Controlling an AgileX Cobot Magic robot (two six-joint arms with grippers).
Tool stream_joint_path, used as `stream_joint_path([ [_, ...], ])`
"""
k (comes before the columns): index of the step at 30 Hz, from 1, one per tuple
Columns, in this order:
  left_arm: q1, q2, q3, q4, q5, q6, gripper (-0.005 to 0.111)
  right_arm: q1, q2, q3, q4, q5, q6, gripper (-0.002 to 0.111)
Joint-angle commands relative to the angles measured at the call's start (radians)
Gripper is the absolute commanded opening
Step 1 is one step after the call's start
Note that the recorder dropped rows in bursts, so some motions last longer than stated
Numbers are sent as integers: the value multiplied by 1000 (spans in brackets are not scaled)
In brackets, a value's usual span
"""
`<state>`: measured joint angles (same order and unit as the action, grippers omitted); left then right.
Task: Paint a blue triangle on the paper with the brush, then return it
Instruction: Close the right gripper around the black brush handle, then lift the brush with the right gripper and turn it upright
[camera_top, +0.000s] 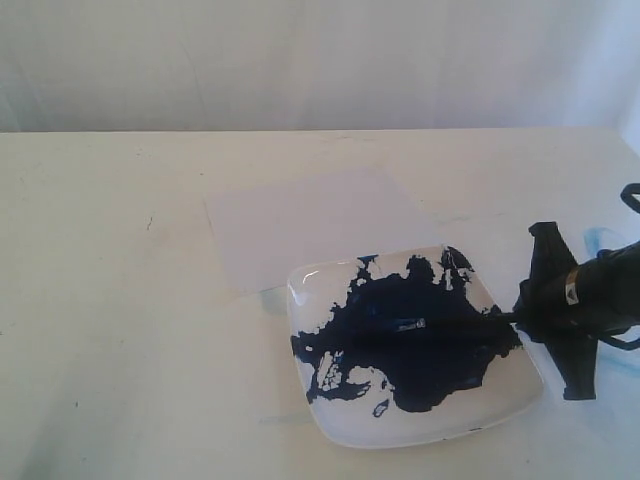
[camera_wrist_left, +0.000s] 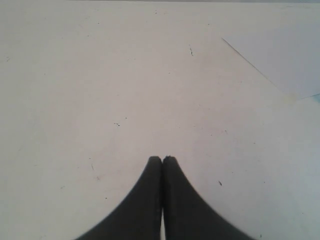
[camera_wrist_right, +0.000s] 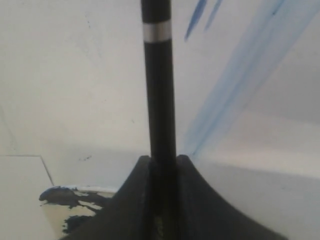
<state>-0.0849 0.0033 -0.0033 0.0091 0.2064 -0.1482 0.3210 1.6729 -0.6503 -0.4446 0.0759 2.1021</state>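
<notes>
Two black claws show: the right claw (camera_wrist_right: 163, 165) grips the long black-handled paintbrush with a silver band (camera_wrist_right: 159, 100) at the right edge of the white square plate (camera_top: 420, 435), its far end over the dark-blue paint pool (camera_top: 430, 340); the left claw (camera_wrist_left: 162, 161) is pressed closed above the white table (camera_wrist_left: 75, 100); the pale rectangular paper sheet (camera_top: 320, 225) lies flat just behind the plate.

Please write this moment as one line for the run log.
right gripper: shut on brush | left gripper: shut, empty | paper: unpainted
</notes>
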Motion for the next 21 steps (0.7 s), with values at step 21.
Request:
stream_joint_path([
  [21,-8,-3,3,-1,-5,-7,0,-71,-233,-150,-205,-202,-402,0],
])
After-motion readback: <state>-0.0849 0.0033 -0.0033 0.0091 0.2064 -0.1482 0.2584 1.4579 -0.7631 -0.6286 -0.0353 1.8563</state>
